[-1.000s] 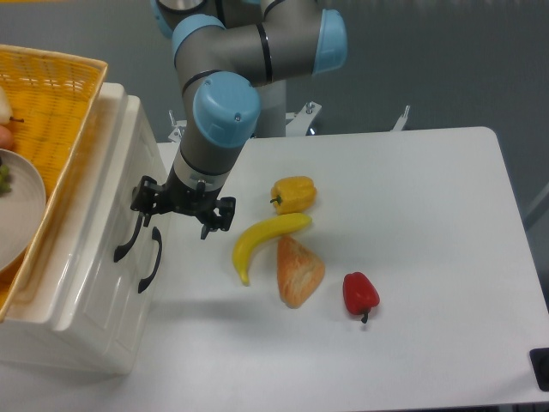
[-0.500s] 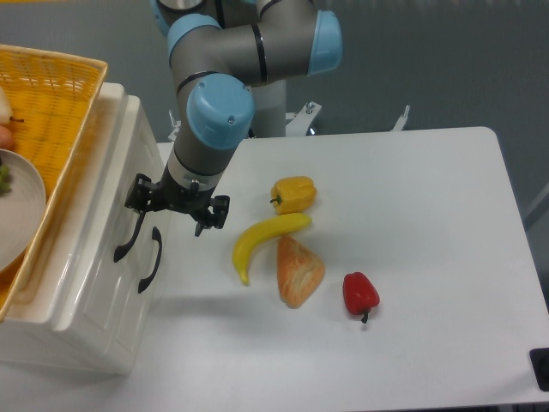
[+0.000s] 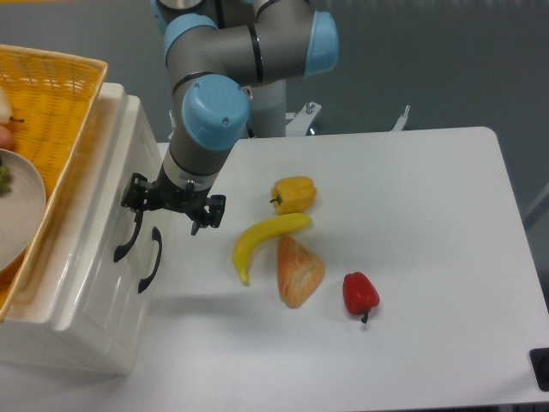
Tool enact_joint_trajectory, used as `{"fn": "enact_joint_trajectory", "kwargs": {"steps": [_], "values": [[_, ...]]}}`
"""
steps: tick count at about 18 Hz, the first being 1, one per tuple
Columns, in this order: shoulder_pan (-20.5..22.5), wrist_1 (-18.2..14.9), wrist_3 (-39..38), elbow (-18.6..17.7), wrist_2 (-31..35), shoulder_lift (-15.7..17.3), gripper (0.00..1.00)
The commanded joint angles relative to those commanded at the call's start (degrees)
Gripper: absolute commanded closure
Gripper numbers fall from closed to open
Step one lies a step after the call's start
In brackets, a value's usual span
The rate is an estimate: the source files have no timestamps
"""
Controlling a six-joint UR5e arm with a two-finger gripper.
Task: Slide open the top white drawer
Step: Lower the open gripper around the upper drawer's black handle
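The white cabinet stands at the left with its front facing right. The top white drawer (image 3: 101,225) is closed, and its curved black handle (image 3: 128,241) lies just left of the lower drawer's handle (image 3: 152,260). My gripper (image 3: 171,207) hangs in front of the cabinet, jaws open and spread wide, holding nothing. Its left finger (image 3: 135,192) is at the upper end of the top drawer's handle. Whether it touches the handle I cannot tell. The right finger (image 3: 210,213) is over the table.
A yellow wicker basket (image 3: 64,103) with a plate (image 3: 21,215) rests on the cabinet top. On the white table (image 3: 429,215) lie a banana (image 3: 264,239), a yellow pepper (image 3: 293,193), a bread piece (image 3: 298,270) and a red pepper (image 3: 360,293).
The gripper has shifted left and slightly up toward the cabinet front, bringing its left finger to the top handle. The drawer has not moved.
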Motion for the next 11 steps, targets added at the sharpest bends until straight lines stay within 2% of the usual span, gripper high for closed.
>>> {"fn": "enact_joint_trajectory", "kwargs": {"steps": [11], "values": [[-0.5, 0.0, -0.1, 0.0, 0.1, -0.4, 0.00]]}}
